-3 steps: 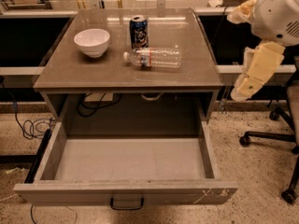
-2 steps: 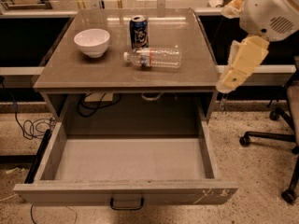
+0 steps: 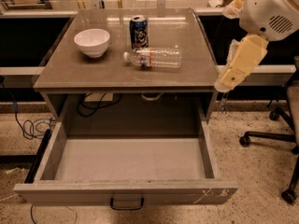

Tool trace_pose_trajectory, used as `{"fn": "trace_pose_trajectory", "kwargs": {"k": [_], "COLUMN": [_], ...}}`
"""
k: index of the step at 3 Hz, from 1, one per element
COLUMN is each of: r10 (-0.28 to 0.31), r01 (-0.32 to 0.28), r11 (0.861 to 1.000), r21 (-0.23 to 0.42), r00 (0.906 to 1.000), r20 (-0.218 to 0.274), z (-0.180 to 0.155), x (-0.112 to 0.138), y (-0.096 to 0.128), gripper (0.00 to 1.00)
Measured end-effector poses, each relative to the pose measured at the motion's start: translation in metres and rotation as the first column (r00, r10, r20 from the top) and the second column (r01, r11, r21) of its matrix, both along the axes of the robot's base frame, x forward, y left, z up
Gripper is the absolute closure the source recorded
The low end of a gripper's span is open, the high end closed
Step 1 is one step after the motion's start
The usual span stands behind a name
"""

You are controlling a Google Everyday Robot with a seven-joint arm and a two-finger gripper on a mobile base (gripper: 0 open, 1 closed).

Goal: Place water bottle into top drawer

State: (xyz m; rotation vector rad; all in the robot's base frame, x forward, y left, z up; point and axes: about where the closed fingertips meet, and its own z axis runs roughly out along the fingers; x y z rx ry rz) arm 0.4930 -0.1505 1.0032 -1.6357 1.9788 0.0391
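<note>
The water bottle, clear with a white cap and a red-and-white label, lies on its side on the grey table top, cap pointing left. The top drawer is pulled fully open below the table, and its grey inside holds nothing. My gripper is the cream-coloured end of the arm, hanging beside the table's front right corner. It is to the right of the bottle and higher, well apart from it. It holds nothing that I can see.
A dark blue drink can stands just behind the bottle. A white bowl sits at the table's left. Cables hang under the table and lie on the floor at the left. An office chair base stands at the right.
The arm has barely moved, my gripper staying near the table's right edge. The bottle, can, bowl and drawer have not moved.
</note>
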Motion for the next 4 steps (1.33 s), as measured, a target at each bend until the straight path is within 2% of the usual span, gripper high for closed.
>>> {"fn": "trace_pose_trajectory", "kwargs": {"k": [1,2,3,4], "r10": [-0.002,-0.011,-0.038,-0.082], "r01": [0.000,0.005,0.028,0.074], "r11": [0.999,0.995,0.990,0.986], "r21": [0.046,0.103,0.138,0.150], "r00": [0.9995,0.9983,0.9970,0.9957], "r20": [0.031,0.058,0.067,0.045], "z": [-0.006,-0.021,-0.039,-0.065], "x": [0.029,0.081,0.120,0.152], "y": [0.014,0.038,0.053,0.053], "gripper": [0.00,0.00,0.00,0.00]}}
